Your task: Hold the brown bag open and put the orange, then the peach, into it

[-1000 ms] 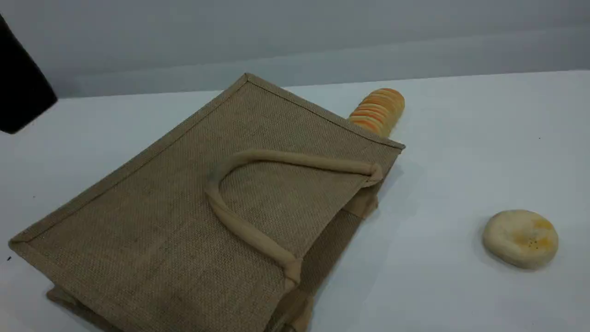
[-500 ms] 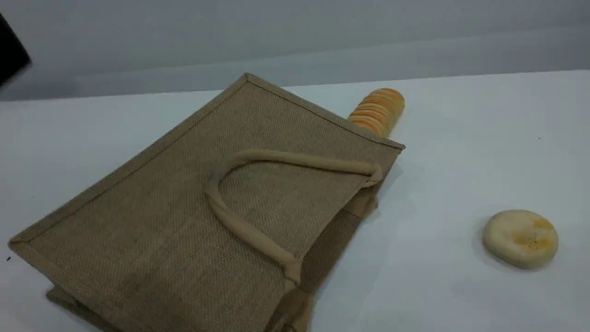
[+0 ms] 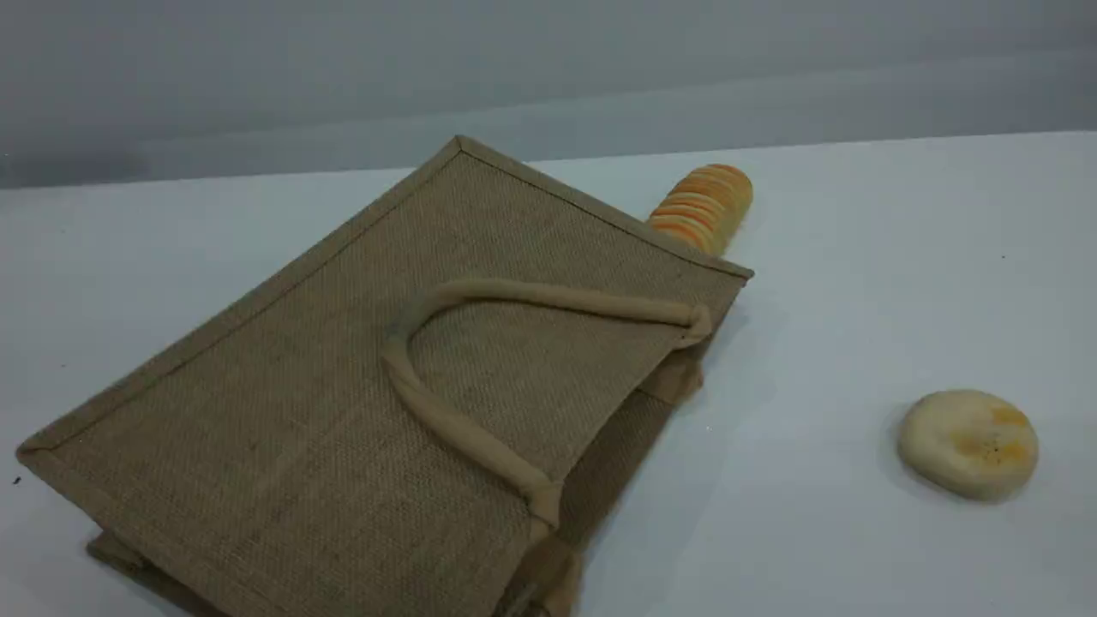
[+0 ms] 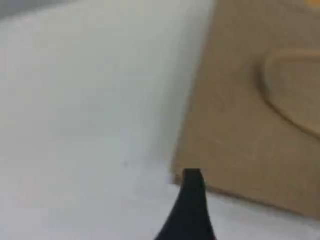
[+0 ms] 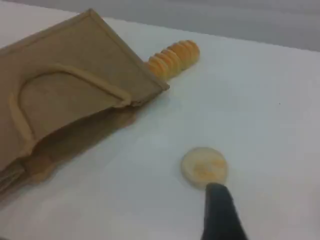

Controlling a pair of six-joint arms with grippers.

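brown bag: lying flat on its side on the white surface, filling the left and middle of the scene view, mouth facing roughly 4 o'clock and gaping just a bit along that edge.
upper handle: thick beige loop flopped flat on the top panel, curve pointing toward 9 o'clock.
lower handle: only a bit peeking out at the mouth, mostly tucked under.
orange: nowhere visible in any view, can't say where.
peach: same deal, not visible.
striped loaf: orange-and-yellow oblong poking out from behind the bag's far corner at about 1 o'clock, right up against the bag edge.
round bun: flat cream-yellow disc, well apart from the bag at around 3 o'clock.
left end effector: out of the scene view; only one dark fingertip in the left wrist view, hovering over the bag's bottom corner, jaws spread wide, holding nothing.
right end effector: one dark fingertip in the right wrist view, just beside the bun, nothing visibly held; can't tell if spread or closed.
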